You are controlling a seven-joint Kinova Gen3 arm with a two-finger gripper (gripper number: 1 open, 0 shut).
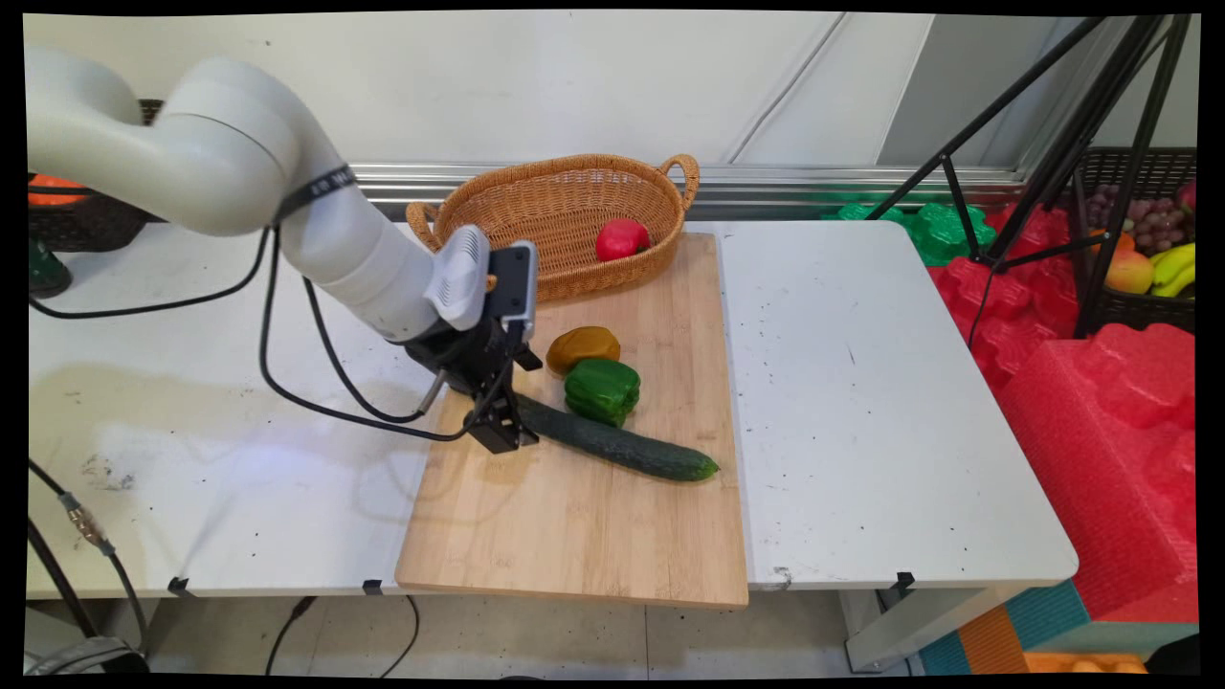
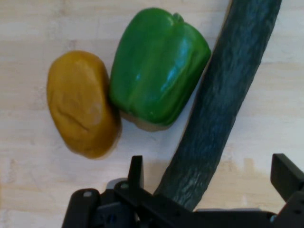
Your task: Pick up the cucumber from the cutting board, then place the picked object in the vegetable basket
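Observation:
My gripper (image 1: pixel 507 426) is low over the wooden cutting board (image 1: pixel 574 536), at the left end of a long dark green cucumber (image 1: pixel 622 448). In the hand view the gripper (image 2: pixel 209 173) is open, and the cucumber (image 2: pixel 228 95) end lies between the two fingers with a gap on each side. A green bell pepper (image 1: pixel 601 390) (image 2: pixel 159 66) lies just beyond the cucumber, touching it. Beside the pepper sits a yellow-brown rounded vegetable (image 1: pixel 582 346) (image 2: pixel 83 104).
A wicker basket (image 1: pixel 565 167) at the board's far end holds a red pepper (image 1: pixel 620 239). A black tripod (image 1: pixel 1053 144), red foam (image 1: pixel 1101 411) and a crate of fruit (image 1: pixel 1144 258) stand to the right of the table. Black cables (image 1: pixel 316 383) hang from the arm on the left.

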